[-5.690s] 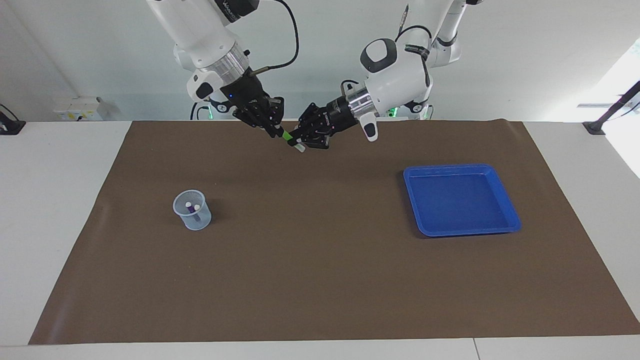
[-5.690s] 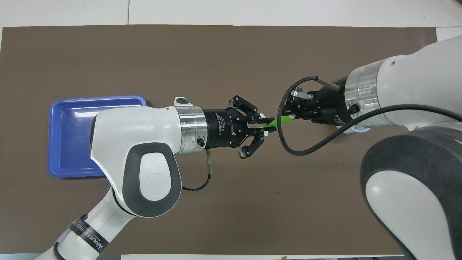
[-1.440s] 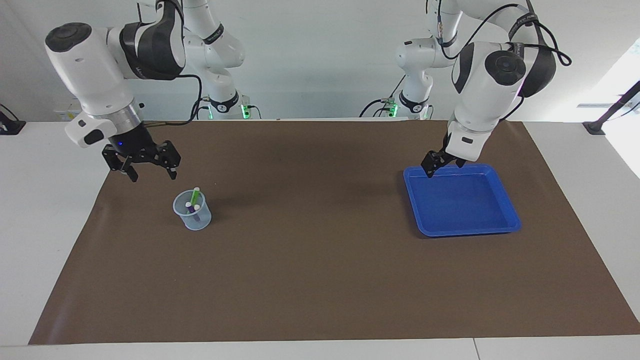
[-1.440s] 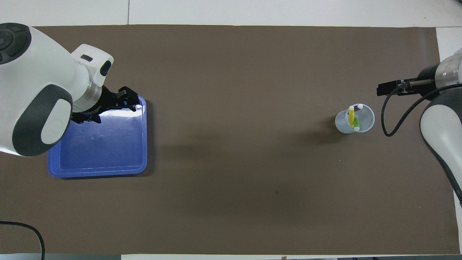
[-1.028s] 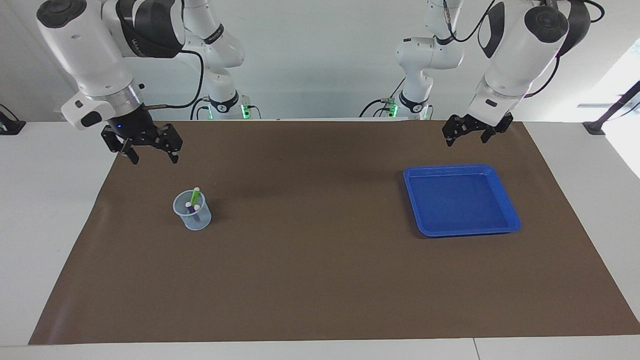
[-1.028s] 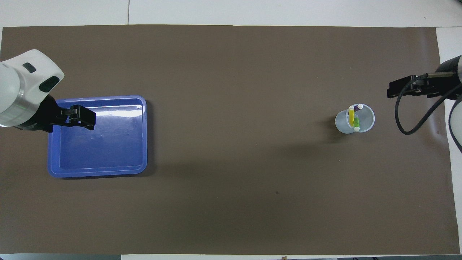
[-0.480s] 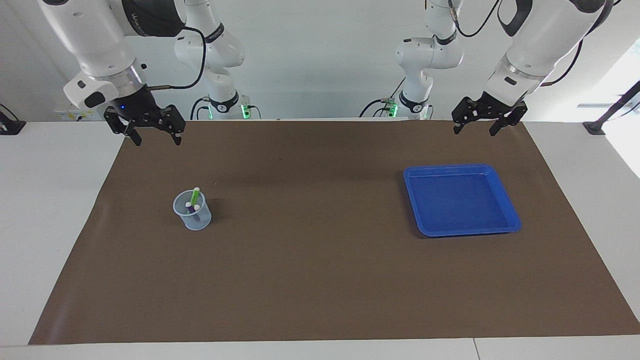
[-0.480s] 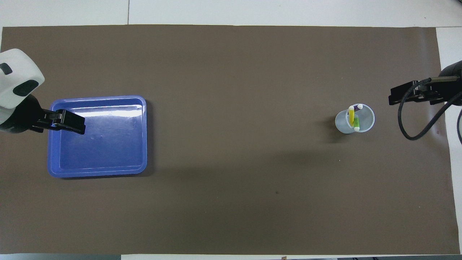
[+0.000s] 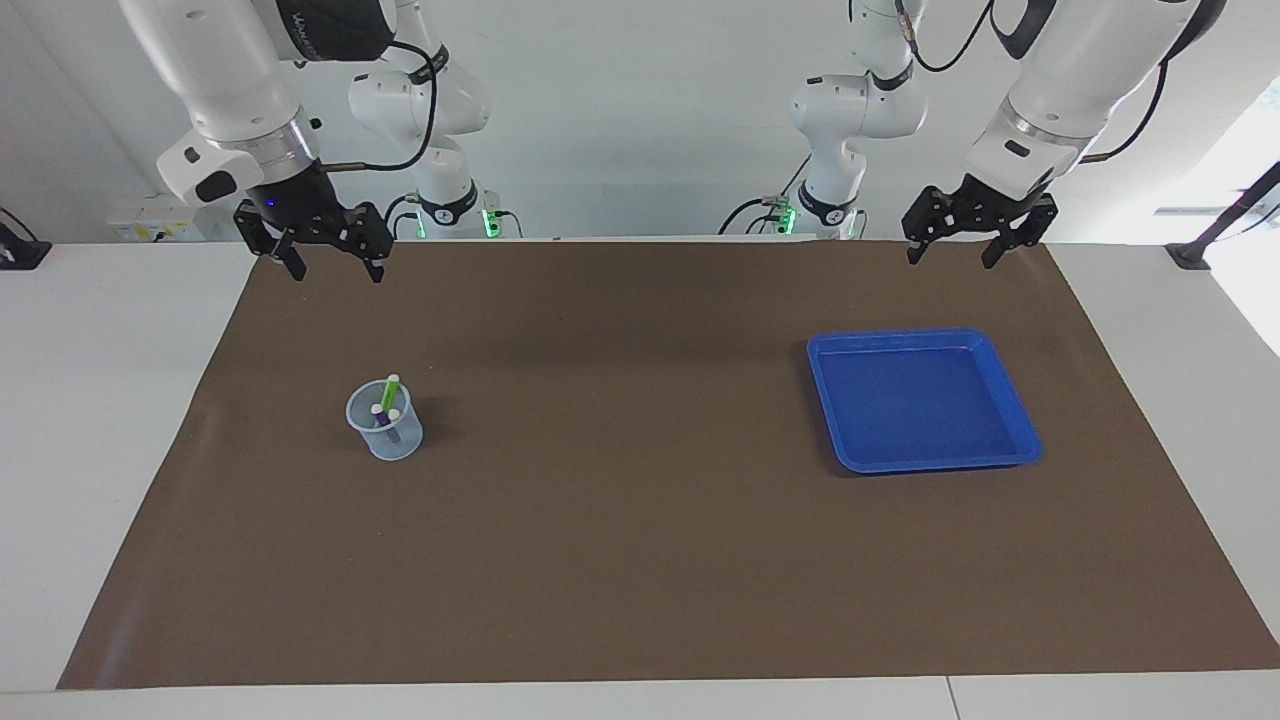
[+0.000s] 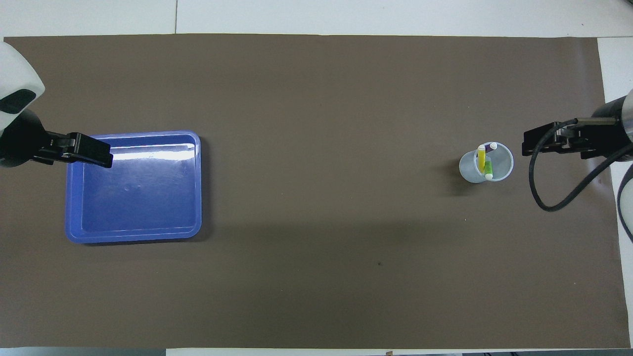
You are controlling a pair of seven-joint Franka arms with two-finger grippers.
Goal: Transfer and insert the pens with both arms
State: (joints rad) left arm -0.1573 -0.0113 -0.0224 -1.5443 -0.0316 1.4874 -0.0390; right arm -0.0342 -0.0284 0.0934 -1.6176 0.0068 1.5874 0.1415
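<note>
Facing view: clear cup (image 9: 385, 432) on brown mat (image 9: 640, 560), toward the right arm's end; green pen (image 9: 389, 391) stands in it, pale end up, leaning; purple pen (image 9: 379, 415) beside it. Blue tray (image 9: 1010, 408) well apart. Right gripper (image 9: 328, 258) and left gripper (image 9: 965, 242) raised over the mat's edge, jaws spread, holding nothing.

Overhead view: yellow pen (image 10: 481, 158) in the cup (image 10: 467, 168), long axis running away from the robots.
</note>
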